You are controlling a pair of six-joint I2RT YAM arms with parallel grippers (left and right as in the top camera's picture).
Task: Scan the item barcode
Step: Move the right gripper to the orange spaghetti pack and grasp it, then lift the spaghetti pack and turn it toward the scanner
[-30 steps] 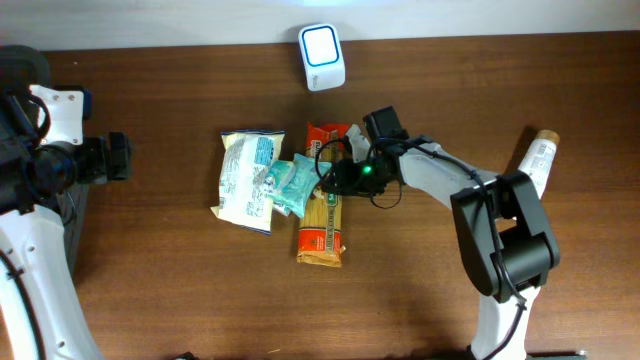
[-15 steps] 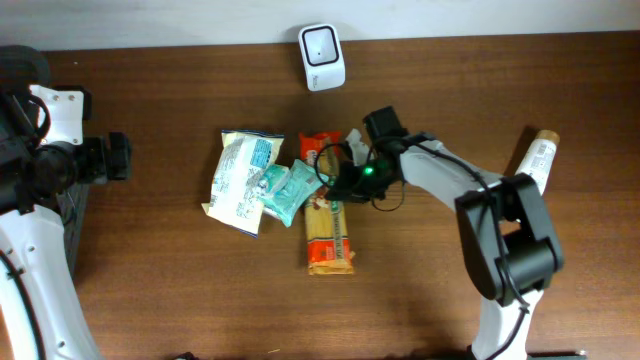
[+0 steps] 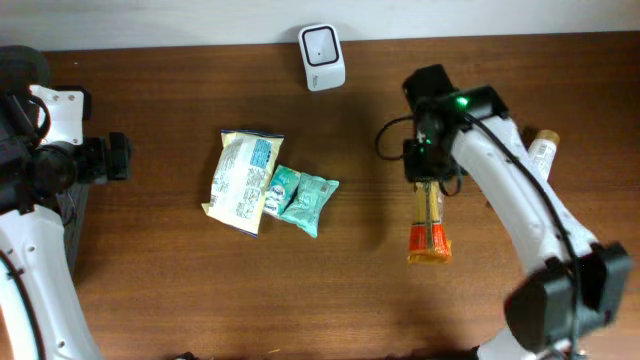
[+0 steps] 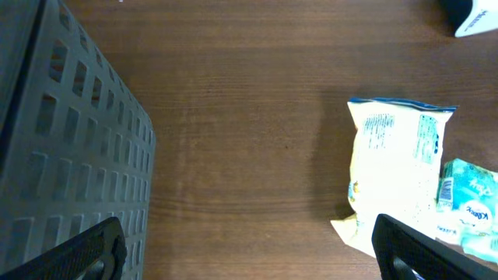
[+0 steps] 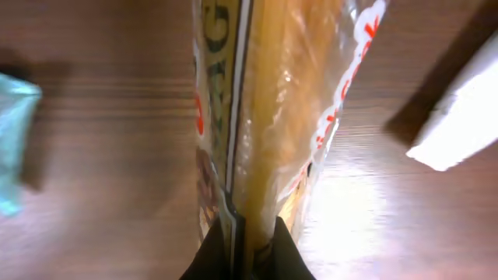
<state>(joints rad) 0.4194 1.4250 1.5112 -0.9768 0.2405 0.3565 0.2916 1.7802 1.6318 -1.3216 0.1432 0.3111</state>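
Dark wooden surface (image 3: 180,290) under me, with a pale strip along its far edge. My right end effector (image 3: 425,165) is clamped tight on one end of the pasta packet (image 3: 429,225), well right of the white scanner (image 3: 322,57). The left end effector (image 4: 253,260) gapes wide and empty beside a grey basket (image 4: 62,155) that the frame cuts off. The right wrist view is blurred, so I can't make out a barcode.

Looks like a robot lab bench rigged as a mock shop checkout: plain wood-look table (image 3: 180,290), barcode scanner (image 3: 322,57) at the back edge, groceries, e.g. white bag (image 3: 243,180) & pasta pack (image 3: 429,222), grey crate (image 4: 62,155) at left, robot arm (image 3: 510,190) each side.
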